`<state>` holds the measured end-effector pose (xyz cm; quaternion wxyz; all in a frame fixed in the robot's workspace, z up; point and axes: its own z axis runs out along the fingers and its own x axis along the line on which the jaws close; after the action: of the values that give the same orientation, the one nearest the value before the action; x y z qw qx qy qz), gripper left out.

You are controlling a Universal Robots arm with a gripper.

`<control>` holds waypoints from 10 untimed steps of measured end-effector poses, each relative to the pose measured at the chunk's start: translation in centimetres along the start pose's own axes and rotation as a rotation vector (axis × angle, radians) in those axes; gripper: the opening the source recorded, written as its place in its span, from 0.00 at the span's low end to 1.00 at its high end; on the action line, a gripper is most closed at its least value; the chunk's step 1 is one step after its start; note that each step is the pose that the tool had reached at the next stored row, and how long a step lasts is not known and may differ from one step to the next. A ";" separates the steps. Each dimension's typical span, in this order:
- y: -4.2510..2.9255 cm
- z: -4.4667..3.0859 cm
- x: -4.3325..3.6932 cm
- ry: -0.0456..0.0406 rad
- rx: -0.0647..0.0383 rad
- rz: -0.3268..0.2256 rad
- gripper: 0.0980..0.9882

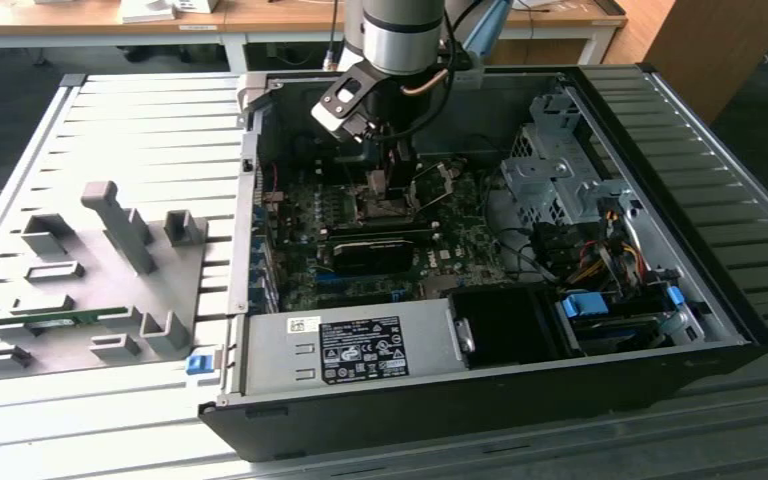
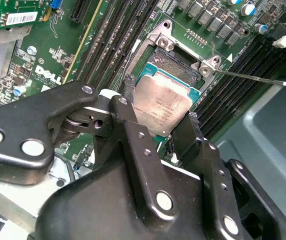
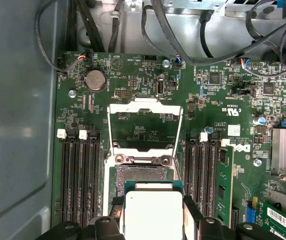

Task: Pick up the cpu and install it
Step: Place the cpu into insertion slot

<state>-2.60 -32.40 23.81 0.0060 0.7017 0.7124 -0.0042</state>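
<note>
CPU [image 2: 165, 107], a flat square chip with a silvery-grey top, sits between the two black fingers [image 2: 132, 132] of the gripper [image 2: 160, 102], which presses in on two opposite edges of it. In the second wrist view it hangs over the near part of the open socket [image 2: 169, 50], its green edge showing along the far side. Whether its underside touches the socket yet cannot be told. In the first wrist view the CPU [image 3: 154, 215] again lies clamped in the gripper [image 3: 154, 220], just beside the dark centre of the socket [image 3: 143, 175]. The socket's metal frame [image 3: 145, 107] is swung up and away from it. A thin metal lever [image 2: 248, 77] stands out to one side of the socket.

Rows of black memory slots [image 3: 80, 180] flank the socket on both sides, and a green memory stick [image 3: 225, 185] stands in one slot. A round coin battery [image 3: 95, 80] sits on the green board [image 3: 218, 100] beyond the socket.

In the exterior view the arm [image 1: 398, 35] reaches down into the open computer case [image 1: 491, 420], with the gripper [image 1: 391, 180] low over the board [image 1: 357, 280]. A grey power supply [image 1: 344, 350] fills the near corner of the case. A grey tray [image 1: 91, 290] with upright holders lies on the slatted table [image 1: 144, 130], toward the exterior view's left.
</note>
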 end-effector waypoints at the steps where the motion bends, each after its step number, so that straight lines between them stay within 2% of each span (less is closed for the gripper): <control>1: 0.00 0.06 0.00 0.0000 0.000 0.000 0.50; 10: 0.02 0.70 0.01 0.0000 0.000 0.000 0.50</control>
<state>-2.58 -32.40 23.12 0.0060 0.7018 0.7124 -0.0042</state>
